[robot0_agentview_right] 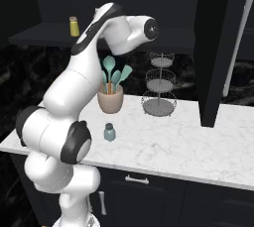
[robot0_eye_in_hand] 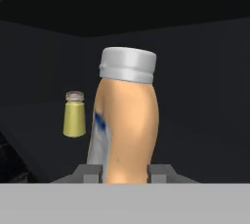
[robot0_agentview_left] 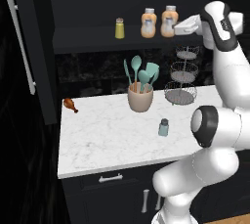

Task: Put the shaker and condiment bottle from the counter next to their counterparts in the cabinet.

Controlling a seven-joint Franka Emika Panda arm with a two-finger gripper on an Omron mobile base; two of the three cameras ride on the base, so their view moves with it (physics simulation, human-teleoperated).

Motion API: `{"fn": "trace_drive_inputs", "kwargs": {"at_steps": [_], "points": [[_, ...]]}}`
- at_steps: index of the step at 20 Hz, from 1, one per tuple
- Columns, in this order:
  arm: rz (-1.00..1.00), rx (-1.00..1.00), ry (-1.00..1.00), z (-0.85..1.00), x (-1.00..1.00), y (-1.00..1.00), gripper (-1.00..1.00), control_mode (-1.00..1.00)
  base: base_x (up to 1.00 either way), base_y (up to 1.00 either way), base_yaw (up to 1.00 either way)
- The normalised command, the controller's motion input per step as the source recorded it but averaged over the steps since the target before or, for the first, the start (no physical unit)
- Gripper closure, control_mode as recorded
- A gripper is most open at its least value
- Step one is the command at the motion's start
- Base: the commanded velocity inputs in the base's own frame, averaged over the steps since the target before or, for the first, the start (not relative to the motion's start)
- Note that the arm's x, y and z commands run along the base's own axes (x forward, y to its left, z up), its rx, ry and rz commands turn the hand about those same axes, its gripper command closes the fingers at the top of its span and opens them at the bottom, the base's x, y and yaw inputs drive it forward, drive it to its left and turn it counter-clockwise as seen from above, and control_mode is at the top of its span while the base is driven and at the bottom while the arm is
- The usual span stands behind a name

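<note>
The gripper (robot0_eye_in_hand: 124,173) is closed partway on the stubby orange plastic condiment bottle (robot0_eye_in_hand: 128,130) with a grey-white cap — fingers low on its body, at centre frame inside the black cabinet (robot0_agentview_left: 83,37). The bottle looks rigid, light and smooth, possibly slippery; a low grip suits it. The translucent blue-grey shaker (robot0_agentview_left: 163,127) stands on the veined marble counter (robot0_agentview_left: 107,140), lower centre.

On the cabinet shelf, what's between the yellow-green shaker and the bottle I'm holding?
In the left base view, the other orange bottle stands between the yellow-green shaker and the held condiment bottle; the shelf is otherwise bare there.
</note>
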Motion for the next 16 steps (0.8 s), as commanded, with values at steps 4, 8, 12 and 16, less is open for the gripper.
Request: {"fn": "trace_drive_inputs", "kwargs": {"at_steps": [4,8,12,16], "points": [[0.00,0.00,-0.04,0.00,0.22,-0.04,1.00,-1.00,0.00,0.00,0.00],[0.00,0.00,-0.04,-0.01,0.03,0.00,1.00,-1.00,0.00,0.00,0.00],[0.00,0.00,-0.02,-0.03,0.00,-0.01,1.00,-1.00,0.00,0.00,0.00],[0.00,0.00,-0.03,-0.06,0.00,0.00,1.00,-1.00,0.00,0.00,0.00]]}}
